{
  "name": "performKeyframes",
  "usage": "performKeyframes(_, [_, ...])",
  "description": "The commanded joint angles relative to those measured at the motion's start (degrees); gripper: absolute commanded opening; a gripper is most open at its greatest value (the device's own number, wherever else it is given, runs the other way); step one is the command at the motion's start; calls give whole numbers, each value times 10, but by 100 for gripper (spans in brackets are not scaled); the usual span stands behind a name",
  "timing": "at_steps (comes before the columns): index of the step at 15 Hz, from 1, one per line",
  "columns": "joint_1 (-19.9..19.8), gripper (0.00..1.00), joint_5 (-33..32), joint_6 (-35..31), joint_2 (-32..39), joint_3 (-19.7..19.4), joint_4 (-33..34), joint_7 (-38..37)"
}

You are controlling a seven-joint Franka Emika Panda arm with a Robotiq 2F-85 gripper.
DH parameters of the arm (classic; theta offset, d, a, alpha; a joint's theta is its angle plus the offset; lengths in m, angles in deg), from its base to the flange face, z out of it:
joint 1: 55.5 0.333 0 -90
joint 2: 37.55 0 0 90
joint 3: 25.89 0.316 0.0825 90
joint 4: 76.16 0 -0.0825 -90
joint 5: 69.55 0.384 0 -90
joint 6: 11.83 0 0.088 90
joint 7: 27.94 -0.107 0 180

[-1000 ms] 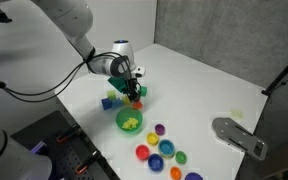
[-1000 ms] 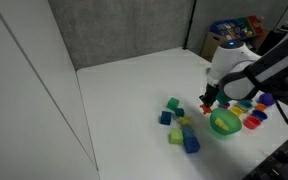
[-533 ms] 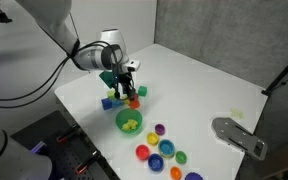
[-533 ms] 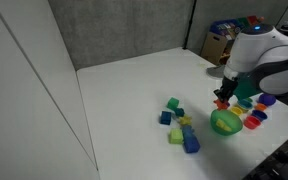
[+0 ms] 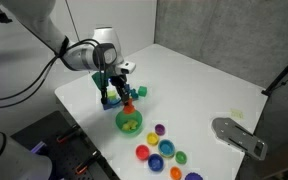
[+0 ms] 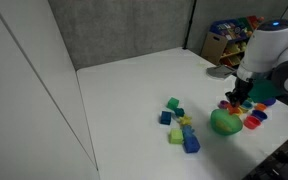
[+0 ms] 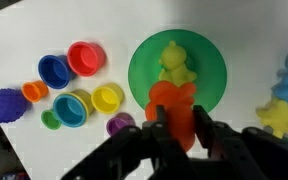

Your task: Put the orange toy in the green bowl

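Note:
My gripper (image 7: 180, 122) is opening and letting go of the orange toy (image 7: 171, 103) over the near rim of the green bowl (image 7: 142, 60), above the table. A yellow-green toy (image 7: 175, 63) lies inside the bowl. In both exterior views the gripper (image 5: 125, 96) (image 6: 231, 103) hangs just above the green bowl (image 5: 129, 122) (image 6: 224, 122), and the orange toy (image 5: 127, 104) shows as a small orange spot between the fingers.
Several small coloured cups (image 7: 69, 80) stand beside the bowl, also seen in an exterior view (image 5: 162, 152). Blue, green and yellow blocks (image 6: 180, 125) lie in a cluster on the white table (image 6: 134, 90). A grey clamp-like object (image 5: 239, 135) lies near the table's edge.
The gripper has carried the orange toy away from the cluster of blocks and is now letting it go over the green bowl.

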Motion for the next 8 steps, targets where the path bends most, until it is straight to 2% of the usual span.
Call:
performKeyframes(1, [-39, 64, 3, 11, -14, 30, -12, 15])
performKeyframes(5, [-66, 97, 39, 2, -24, 46, -18, 67])
performKeyframes(8, [-85, 100, 124, -2, -44, 62, -25, 192])
